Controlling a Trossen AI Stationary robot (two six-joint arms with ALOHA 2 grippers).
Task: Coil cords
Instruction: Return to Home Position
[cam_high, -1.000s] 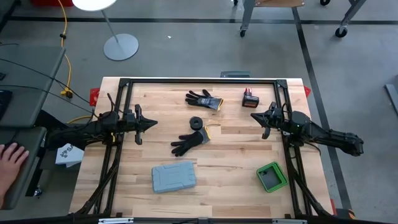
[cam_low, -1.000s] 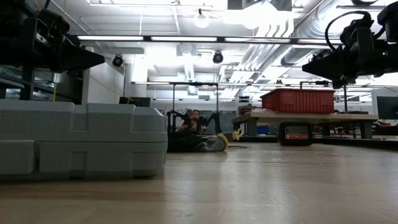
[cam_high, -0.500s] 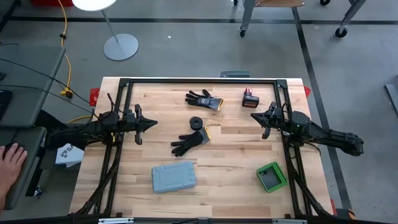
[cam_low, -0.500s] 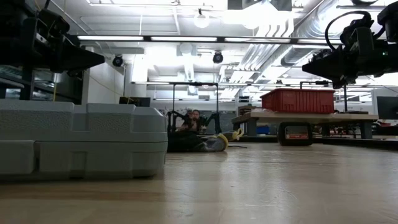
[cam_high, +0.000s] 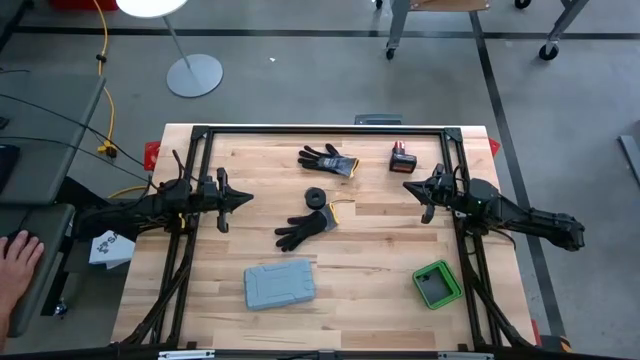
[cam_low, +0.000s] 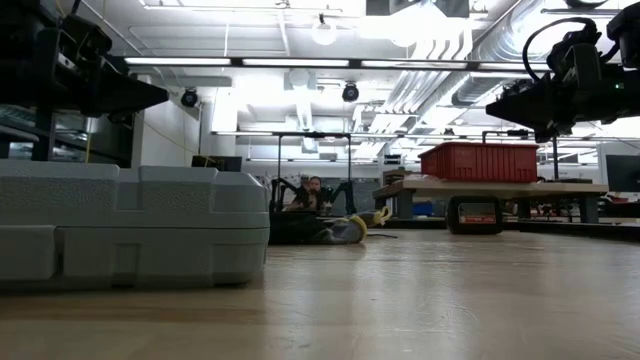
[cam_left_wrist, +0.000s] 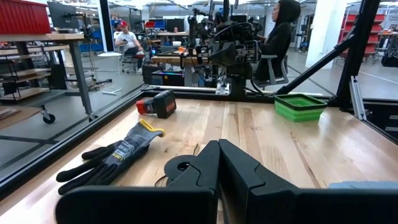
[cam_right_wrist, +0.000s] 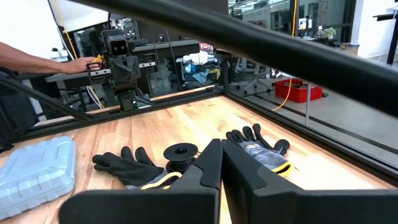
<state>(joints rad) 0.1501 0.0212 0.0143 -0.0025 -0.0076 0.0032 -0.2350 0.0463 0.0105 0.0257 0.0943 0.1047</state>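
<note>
The cord is a small black ring-shaped coil (cam_high: 316, 196) lying flat on the wooden table near its middle. It also shows in the left wrist view (cam_left_wrist: 180, 167) and the right wrist view (cam_right_wrist: 180, 152). My left gripper (cam_high: 245, 199) hovers level above the table's left side, shut, pointing toward the coil from a hand's length away. My right gripper (cam_high: 408, 187) hovers level at the right side, shut, also pointing at the middle. Neither touches anything.
Two black gloves lie by the coil, one on its far side (cam_high: 328, 160) and one on its near side (cam_high: 305, 227). A red and black battery (cam_high: 402, 158) sits far right, a grey case (cam_high: 279, 284) near the front, a green tray (cam_high: 437, 283) front right. A person's hand (cam_high: 15, 255) rests left of the table.
</note>
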